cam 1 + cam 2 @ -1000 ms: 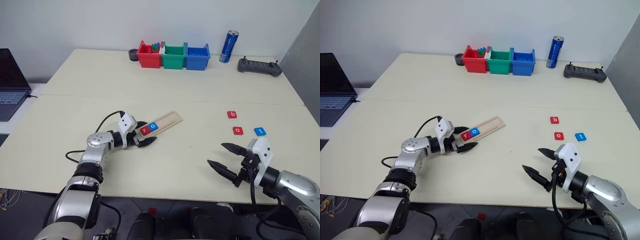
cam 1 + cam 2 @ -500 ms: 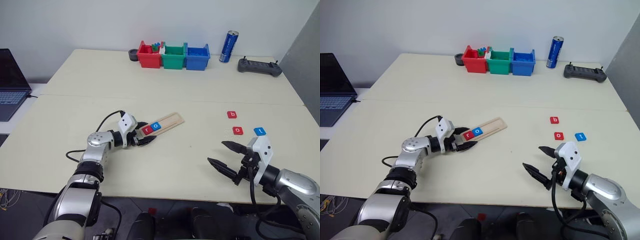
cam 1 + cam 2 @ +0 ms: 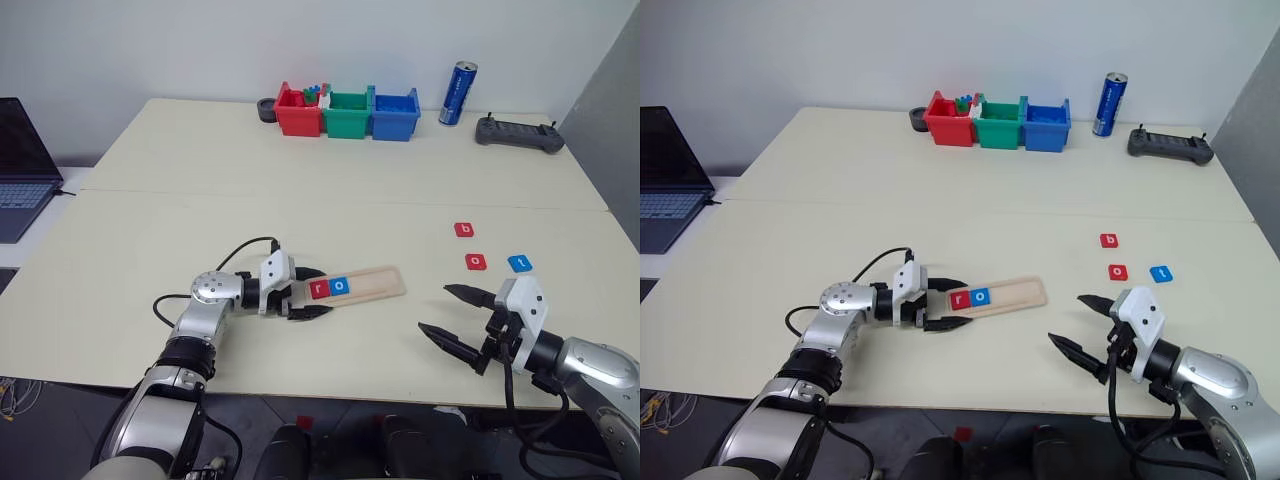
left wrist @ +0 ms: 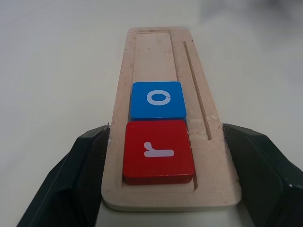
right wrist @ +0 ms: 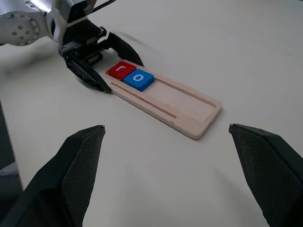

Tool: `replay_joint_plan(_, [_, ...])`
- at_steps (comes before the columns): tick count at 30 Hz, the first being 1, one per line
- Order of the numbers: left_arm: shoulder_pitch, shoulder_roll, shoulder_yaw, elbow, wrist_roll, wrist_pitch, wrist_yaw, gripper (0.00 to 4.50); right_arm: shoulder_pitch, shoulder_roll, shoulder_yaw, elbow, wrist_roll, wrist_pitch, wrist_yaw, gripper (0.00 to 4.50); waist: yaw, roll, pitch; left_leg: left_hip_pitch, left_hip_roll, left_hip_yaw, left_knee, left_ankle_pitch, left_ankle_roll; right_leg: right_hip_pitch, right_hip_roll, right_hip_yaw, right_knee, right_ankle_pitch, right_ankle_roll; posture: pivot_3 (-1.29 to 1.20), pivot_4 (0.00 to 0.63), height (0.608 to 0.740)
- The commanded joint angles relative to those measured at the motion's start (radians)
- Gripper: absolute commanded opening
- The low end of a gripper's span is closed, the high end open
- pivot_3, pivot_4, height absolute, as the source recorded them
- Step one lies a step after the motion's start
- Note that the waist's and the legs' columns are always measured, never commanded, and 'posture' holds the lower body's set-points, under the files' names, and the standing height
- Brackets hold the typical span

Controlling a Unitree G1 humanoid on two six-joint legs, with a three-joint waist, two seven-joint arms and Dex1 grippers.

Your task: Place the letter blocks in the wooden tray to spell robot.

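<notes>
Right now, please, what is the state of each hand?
Left hand: closed on the wooden tray, gripping its end at the r block.
Right hand: open, holding nothing.

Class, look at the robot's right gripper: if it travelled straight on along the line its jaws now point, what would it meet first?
Most likely the free end of the wooden tray, which lies ahead between the open jaws of the right gripper. The table between looks bare, though depth is hard to judge.
</notes>
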Motion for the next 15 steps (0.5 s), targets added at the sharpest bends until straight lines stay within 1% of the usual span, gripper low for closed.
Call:
replay_joint_plan(1, [0.002,-0.018,-0.039,0.013,0.004,-0.037,-0.058,3.39,0.011,-0.017,0.004,-0.004,-0.018,-0.060,0.039,4.50,0.000,0.000,0.000,0.001,0.000,0.000,0.000,0.000,0.000,0.001,0.000,0.000,0.000,0.000,0.000,0.00,0.150,0.740])
replay_joint_plan(6, [-0.031,-0.060,-0.061,0.066,0.020,-0.081,-0.080,3.39,0.001,-0.018,0.008,0.001,-0.018,-0.069,0.045,4.50,0.000,0.001,0.000,0.002,0.000,-0.001,0.000,0.000,0.000,0.004,0.000,-0.001,-0.002,0.000,0.000,0.00,0.150,0.740])
replay_joint_plan(10, [-0.041,-0.077,-0.074,0.071,0.020,-0.096,-0.109,3.39,0.003,-0.017,0.005,-0.006,-0.016,-0.068,0.040,4.50,0.000,0.001,0.000,0.003,-0.001,-0.002,0.000,0.000,0.000,0.006,0.000,-0.002,-0.003,0.000,0.000,0.00,0.150,0.740])
replay_joint_plan(15, [-0.079,-0.117,-0.080,0.131,0.042,-0.121,-0.074,3.39,-0.007,-0.009,0.012,-0.006,-0.019,-0.065,0.026,4.50,0.001,0.001,0.000,0.003,-0.001,-0.004,0.001,0.000,0.000,0.007,0.000,-0.003,-0.003,0.000,0.000,0.00,0.150,0.740])
